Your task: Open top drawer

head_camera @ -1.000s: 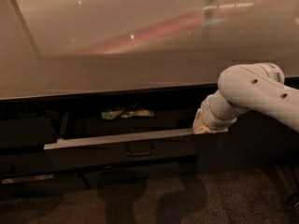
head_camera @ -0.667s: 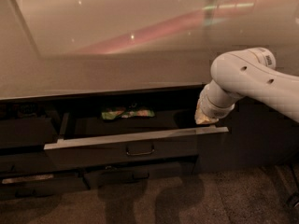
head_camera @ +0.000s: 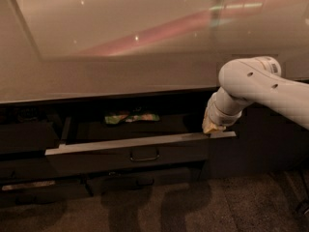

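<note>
So the top drawer (head_camera: 96, 159) was sitting pulled out from under the countertop (head_camera: 120, 62), its pale rim (head_camera: 145, 142) running across the middle of the shot and tilting a bit up toward the right. The small loop handle (head_camera: 144, 155) in the centre of the dark front had nothing on it.

The gripper (head_camera: 211, 126) was over at the right end of that rim, tip down, touching it or just about. It was nowhere near the handle. Whether it was spread or pressed together, honestly couldn't tell, because the fat white wrist and arm (head_camera: 260, 88) covered most of it. All I got was a yellowish tip poking out. The arm came in from the right edge and blocked the view of the drawer's back right corner and some of the dark cabinet behind.

Inside the drawer, toward the back and a little left of centre, lay a crumpled green packet (head_camera: 131, 116) with some lighter bits on it. It was well apart from the gripper.

Below the open drawer was a slimmer dark front (head_camera: 116, 183) with its own little handle, closed. Off to the left was another dark front (head_camera: 24, 139), also closed. The countertop was glossy, with a pinkish streak of reflection, and the floor (head_camera: 203, 207) was dark carpet.
</note>
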